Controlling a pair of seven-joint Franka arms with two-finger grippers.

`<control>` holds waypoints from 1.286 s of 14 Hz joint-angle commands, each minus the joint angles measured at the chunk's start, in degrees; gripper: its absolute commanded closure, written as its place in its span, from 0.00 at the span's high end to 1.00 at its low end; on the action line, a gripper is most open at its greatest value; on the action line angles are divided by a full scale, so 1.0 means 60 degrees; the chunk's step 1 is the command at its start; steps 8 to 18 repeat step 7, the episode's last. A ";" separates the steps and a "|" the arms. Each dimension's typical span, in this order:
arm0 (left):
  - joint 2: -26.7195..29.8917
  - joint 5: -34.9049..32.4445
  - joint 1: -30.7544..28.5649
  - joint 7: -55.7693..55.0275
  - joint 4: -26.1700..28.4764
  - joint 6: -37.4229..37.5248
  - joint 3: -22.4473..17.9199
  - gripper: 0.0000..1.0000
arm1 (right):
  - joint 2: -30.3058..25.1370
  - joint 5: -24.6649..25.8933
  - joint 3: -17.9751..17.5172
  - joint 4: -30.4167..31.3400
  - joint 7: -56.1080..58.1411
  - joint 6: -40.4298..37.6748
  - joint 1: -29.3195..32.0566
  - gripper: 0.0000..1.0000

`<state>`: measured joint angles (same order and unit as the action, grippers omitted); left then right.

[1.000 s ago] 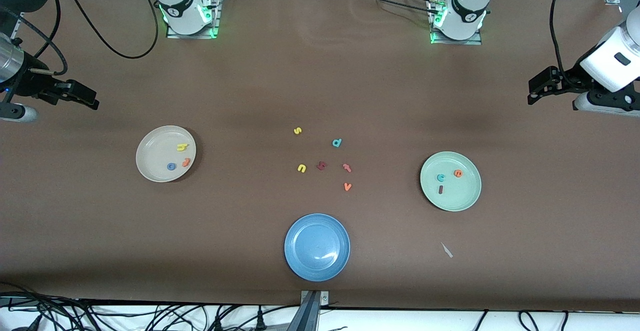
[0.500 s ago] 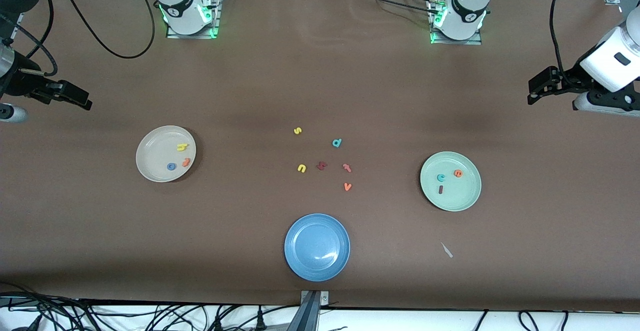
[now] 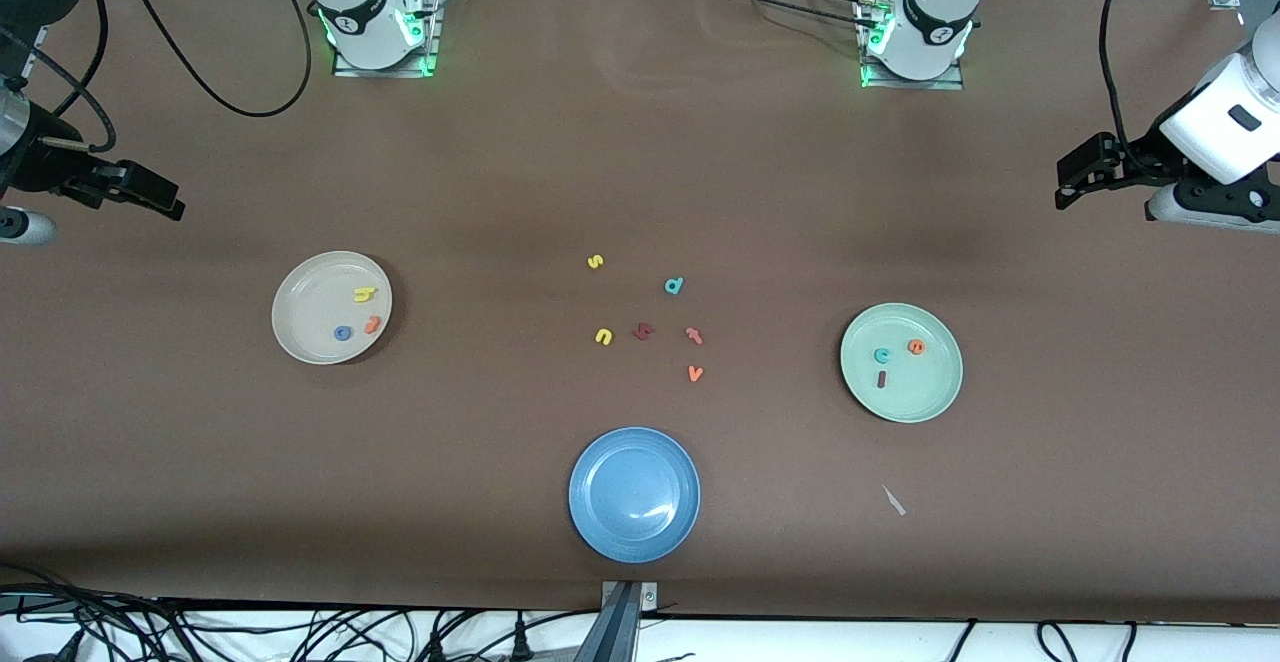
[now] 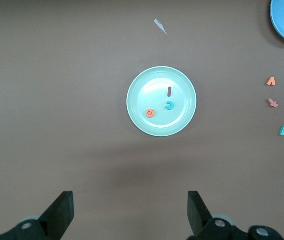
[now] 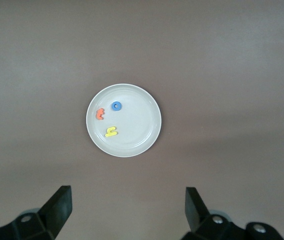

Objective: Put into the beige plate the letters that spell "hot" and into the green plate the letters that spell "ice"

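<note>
Both words sorted, both grippers spread wide and empty.
Left gripper hangs well apart from the green plate, whose i lies lengthwise toward it; right gripper likewise faces the beige plate.

Green plate holding red i, teal c, orange e, left gripper open above table

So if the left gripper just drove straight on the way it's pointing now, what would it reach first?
Probably bare table, not the green plate. The left gripper hangs open at its own end of the table, and the plate with the c, i and e sits off to the side of that line. Depth is unclear.
</note>
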<state>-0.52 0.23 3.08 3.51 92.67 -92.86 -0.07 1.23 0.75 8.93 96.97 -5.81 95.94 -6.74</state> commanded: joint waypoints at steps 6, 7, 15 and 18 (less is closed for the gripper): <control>-0.0075 -0.0140 0.0073 0.0060 -0.0254 0.0243 -0.0047 1.00 | 0.0074 0.0065 0.0049 -0.0238 0.0001 -0.0185 -0.0033 1.00; -0.0075 -0.0140 0.0073 0.0060 -0.0254 0.0243 -0.0047 1.00 | 0.0074 0.0065 0.0049 -0.0238 -0.0013 -0.0199 -0.0033 1.00; -0.0075 -0.0140 0.0073 0.0060 -0.0254 0.0243 -0.0047 1.00 | 0.0074 0.0065 0.0049 -0.0238 -0.0013 -0.0199 -0.0033 1.00; -0.0075 -0.0140 0.0073 0.0060 -0.0254 0.0243 -0.0047 1.00 | 0.0074 0.0065 0.0049 -0.0238 -0.0013 -0.0199 -0.0033 1.00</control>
